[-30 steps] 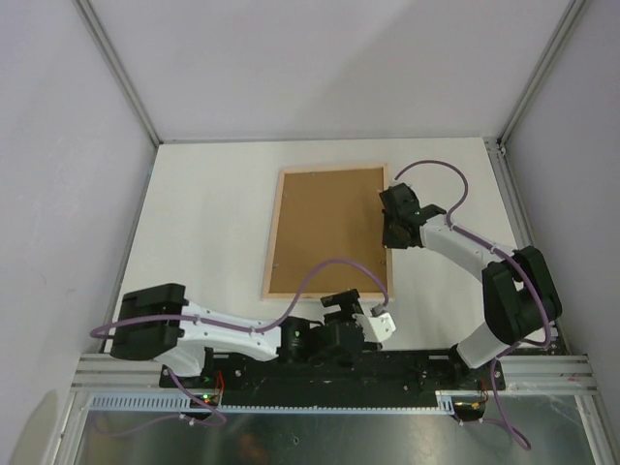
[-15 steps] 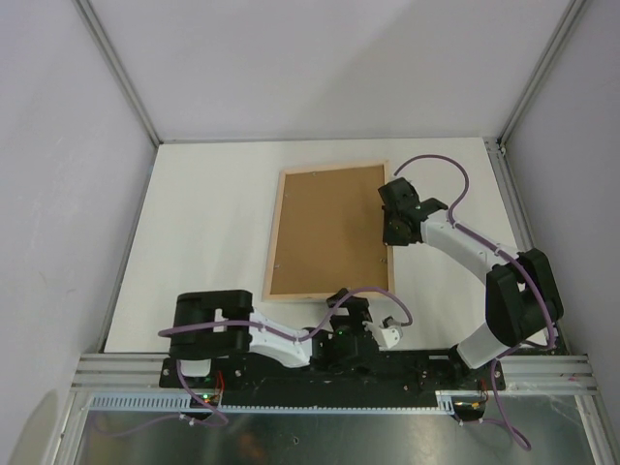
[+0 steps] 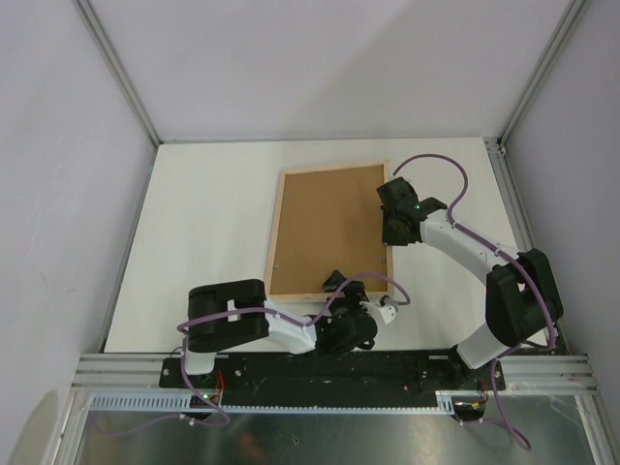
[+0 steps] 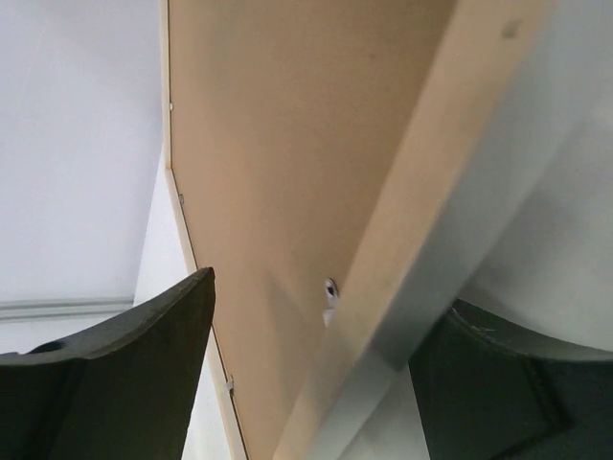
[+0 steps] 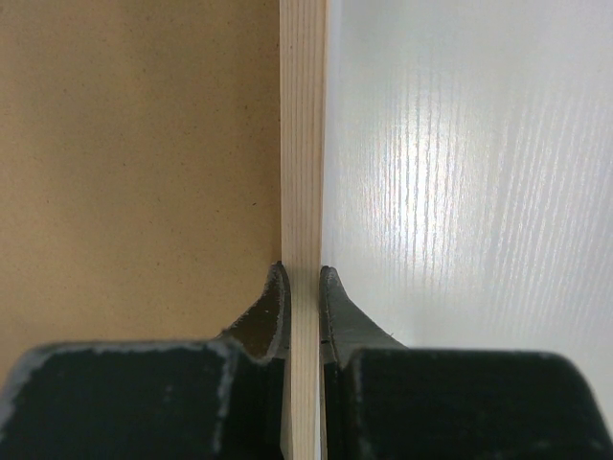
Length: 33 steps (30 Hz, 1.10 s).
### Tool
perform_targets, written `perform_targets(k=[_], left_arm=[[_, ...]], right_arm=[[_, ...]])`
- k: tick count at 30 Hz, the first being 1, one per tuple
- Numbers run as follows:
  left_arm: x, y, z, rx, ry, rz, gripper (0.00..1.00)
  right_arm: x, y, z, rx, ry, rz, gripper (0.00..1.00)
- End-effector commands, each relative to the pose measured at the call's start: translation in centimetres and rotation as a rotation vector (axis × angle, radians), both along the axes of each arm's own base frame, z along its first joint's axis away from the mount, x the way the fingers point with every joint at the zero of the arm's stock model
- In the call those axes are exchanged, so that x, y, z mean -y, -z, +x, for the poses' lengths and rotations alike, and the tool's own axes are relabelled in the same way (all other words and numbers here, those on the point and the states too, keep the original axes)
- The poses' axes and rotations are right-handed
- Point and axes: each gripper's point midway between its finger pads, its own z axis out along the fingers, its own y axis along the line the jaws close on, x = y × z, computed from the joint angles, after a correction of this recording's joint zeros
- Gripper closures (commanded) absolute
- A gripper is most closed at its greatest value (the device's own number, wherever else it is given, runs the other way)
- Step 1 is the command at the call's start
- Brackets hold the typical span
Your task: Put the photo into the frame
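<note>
The frame lies back up on the white table, pale wood rails around the brown backing board. My right gripper is shut on the frame's right rail, one finger on the board side, the other on the table side. My left gripper is at the frame's near edge close to the right corner. In the left wrist view its jaws stand wide apart, with the rail and the board running between them. The photo is out of view.
The white table is enclosed by grey walls with metal posts at the back corners. A metal rail with the arm bases runs along the near edge. Purple cables loop over both arms.
My left arm has swung forward and left, bringing its gripper from beside the frame's near right corner up to the frame's near edge. The right gripper has kept its grip, barely moving.
</note>
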Motion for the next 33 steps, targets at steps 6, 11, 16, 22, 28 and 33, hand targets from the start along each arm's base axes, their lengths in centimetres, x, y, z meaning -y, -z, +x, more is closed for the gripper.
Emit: perform_targets(k=[6,11,16,22,28,33], left_arm=[[0.5,-2.4,1.8,0.076,-0.069,-0.086,0.51],[0.8,-4.0,2.0,0.095,-0.077,-0.123,0.86],[0.8,-6.0,2.2,0.117,-0.085,-0.147,0.99],[0.3,-9.7,2.9,0.143,-0.122,-0.234,1.00],[-0.1,-14.9,3.0,0.168,-0.148,-0.372,1.00],[-0.5,-20.9,2.7,0.178,-0.124,-0.550,1.00]], right_arm=[[-2.0,-5.1,2.0,0.139,-0.013,0.106,1.00],[-2.0,-5.7,1.9,0.152,-0.015,0.115,1.00],[-1.2,-7.6,2.0,0.199,0.003,0.136,0.85],[0.8,-12.4,2.0,0.333,0.046,0.191,0.43],[3.3,-17.1,1.2,0.470,0.124,0.232,0.30],[5.7,-19.6,1.1,0.560,0.212,0.258,0.27]])
